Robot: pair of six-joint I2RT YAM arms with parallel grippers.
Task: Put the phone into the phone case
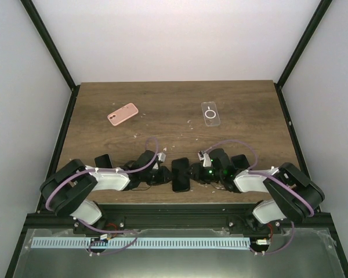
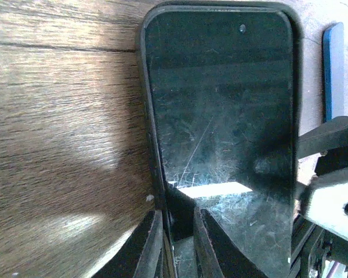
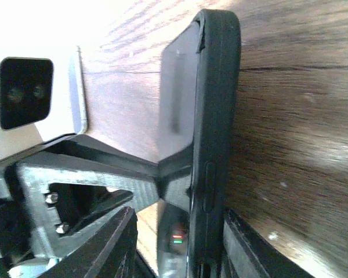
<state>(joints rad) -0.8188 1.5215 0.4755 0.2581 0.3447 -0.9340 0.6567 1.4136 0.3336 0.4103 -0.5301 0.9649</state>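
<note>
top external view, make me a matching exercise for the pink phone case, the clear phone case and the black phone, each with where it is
Things:
1. pink phone case
2. clear phone case
3. black phone

Places:
A. between the left gripper and the right gripper at the near edge of the table
B. lying far back on the right
C. lying far back on the left

Pairs: 1-C, 2-B, 3-A
</note>
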